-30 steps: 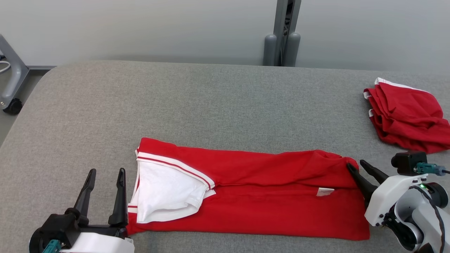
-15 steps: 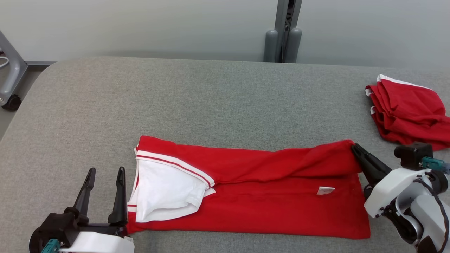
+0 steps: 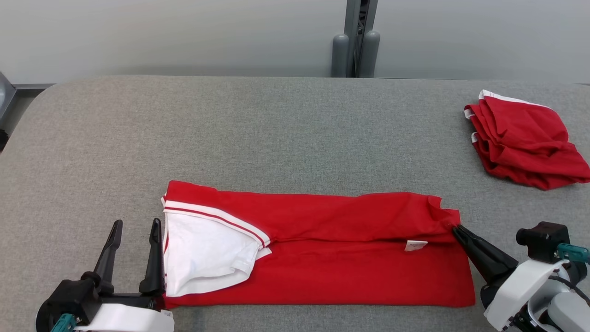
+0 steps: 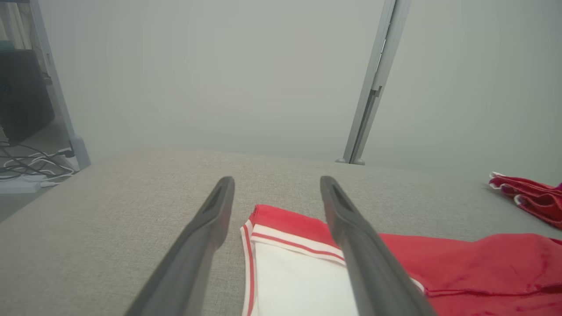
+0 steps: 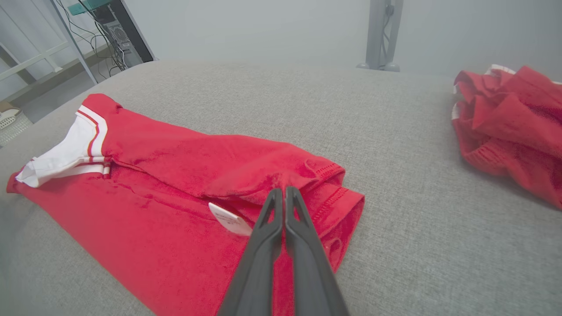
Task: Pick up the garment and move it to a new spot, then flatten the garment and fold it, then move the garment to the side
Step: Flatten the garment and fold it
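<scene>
lowered again, my right hand (image 3: pixel 455 227) is pinched tight on one end of the red garment (image 3: pixel 322 267), which lies flat on the counter (image 3: pixel 276 129). my left hand (image 3: pixel 137 222) waits with its fingers wide apart. i think i'm folding; next i should let go of that end.

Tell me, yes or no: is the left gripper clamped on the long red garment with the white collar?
No: the left gripper stands wide open beside the long red garment, holding nothing.
</scene>
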`<state>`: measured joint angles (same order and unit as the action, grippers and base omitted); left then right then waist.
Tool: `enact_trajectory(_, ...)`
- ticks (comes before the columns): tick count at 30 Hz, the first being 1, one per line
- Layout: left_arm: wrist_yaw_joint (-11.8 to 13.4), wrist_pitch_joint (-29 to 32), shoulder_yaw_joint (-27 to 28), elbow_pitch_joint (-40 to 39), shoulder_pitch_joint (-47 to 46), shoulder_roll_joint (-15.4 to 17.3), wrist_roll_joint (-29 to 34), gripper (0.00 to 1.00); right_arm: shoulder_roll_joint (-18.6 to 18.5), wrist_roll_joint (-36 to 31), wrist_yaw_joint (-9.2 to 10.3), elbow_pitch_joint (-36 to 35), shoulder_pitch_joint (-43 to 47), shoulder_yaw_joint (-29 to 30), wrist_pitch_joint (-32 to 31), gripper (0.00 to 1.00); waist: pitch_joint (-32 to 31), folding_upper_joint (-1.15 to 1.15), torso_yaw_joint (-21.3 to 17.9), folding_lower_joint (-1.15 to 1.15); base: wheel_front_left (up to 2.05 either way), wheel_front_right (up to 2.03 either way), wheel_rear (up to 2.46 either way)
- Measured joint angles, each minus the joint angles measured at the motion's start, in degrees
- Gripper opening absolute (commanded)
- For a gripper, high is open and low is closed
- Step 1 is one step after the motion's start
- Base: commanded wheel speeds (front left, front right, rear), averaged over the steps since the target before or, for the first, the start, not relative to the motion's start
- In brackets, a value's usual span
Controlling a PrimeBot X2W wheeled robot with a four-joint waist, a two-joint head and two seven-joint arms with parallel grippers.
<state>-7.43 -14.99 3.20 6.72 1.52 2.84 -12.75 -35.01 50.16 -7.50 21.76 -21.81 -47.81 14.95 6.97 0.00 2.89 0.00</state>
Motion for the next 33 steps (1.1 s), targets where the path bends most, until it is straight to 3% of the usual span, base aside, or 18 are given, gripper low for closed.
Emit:
enact_trajectory(6, 0.00, 0.00, -0.09, 0.09, -0.46, -0.02, 0.02, 1.00, -1.47, 3.37, 0.00, -0.64, 1.22, -2.59, 0.01, 0.00, 0.71, 0.00, -0.47, 0.00, 0.00, 0.00, 0.00)
enact_trajectory(8, 0.00, 0.00, -0.09, 0.13, -0.54, -0.02, 0.02, 1.00, -1.44, 3.86, 0.00, -0.36, 1.22, -3.22, -0.15, 0.26, 0.75, 0.00, -0.55, 0.00, 0.00, 0.00, 0.00)
enact_trajectory(9, 0.00, 0.00, -0.08, 0.19, -0.57, -0.01, 0.04, 1.00, -1.44, 3.91, 0.00, -0.04, 1.17, -3.75, -0.19, 0.26, 0.77, 0.00, -0.60, 0.00, 0.00, 0.00, 0.00)
enact_trajectory(12, 0.00, 0.00, -0.05, 0.38, -0.58, -0.01, 0.10, 1.00, -1.22, 5.47, 0.00, 0.92, 0.93, -5.01, -0.33, 0.55, 0.62, 0.00, -0.68, 0.00, 0.00, 0.00, 0.00)
enact_trajectory(16, 0.00, 0.00, 0.23, 0.38, -0.58, -0.01, 0.11, 1.00, -1.36, 6.09, 0.00, 1.74, 0.19, -5.49, -0.30, 0.73, 0.25, 0.00, -0.88, 0.00, 0.00, 0.00, 0.00)
enact_trajectory(18, 0.00, 0.00, 0.44, 0.40, -0.52, -0.01, 0.11, 1.00, -1.66, 6.47, 0.00, 1.49, 0.12, -5.38, -0.23, 0.96, -0.20, 0.00, -1.10, 0.00, 0.00, 0.00, 0.00)
enact_trajectory(26, 0.00, 0.00, 0.57, -0.03, -0.16, -0.02, 0.00, 1.00, -2.42, 5.05, 0.01, 0.32, -0.22, -2.27, 0.01, 1.00, -1.00, 0.00, -1.64, 0.00, 0.00, 0.00, 0.00)
enact_trajectory(31, 0.00, 0.00, 0.11, -0.11, -0.19, -0.02, 0.01, 1.00, 0.27, 2.58, 0.00, 5.41, -3.20, -2.89, -1.13, 1.00, -1.36, 0.00, -1.26, 0.00, 0.00, 0.00, 0.00)
enact_trajectory(33, 0.00, 0.00, -0.21, -0.11, -0.19, -0.01, 0.11, 1.00, 1.87, 2.35, 0.00, 7.50, -4.56, -3.22, -2.30, 0.95, -1.46, 0.00, -0.87, 0.00, 0.00, 0.00, 0.00)
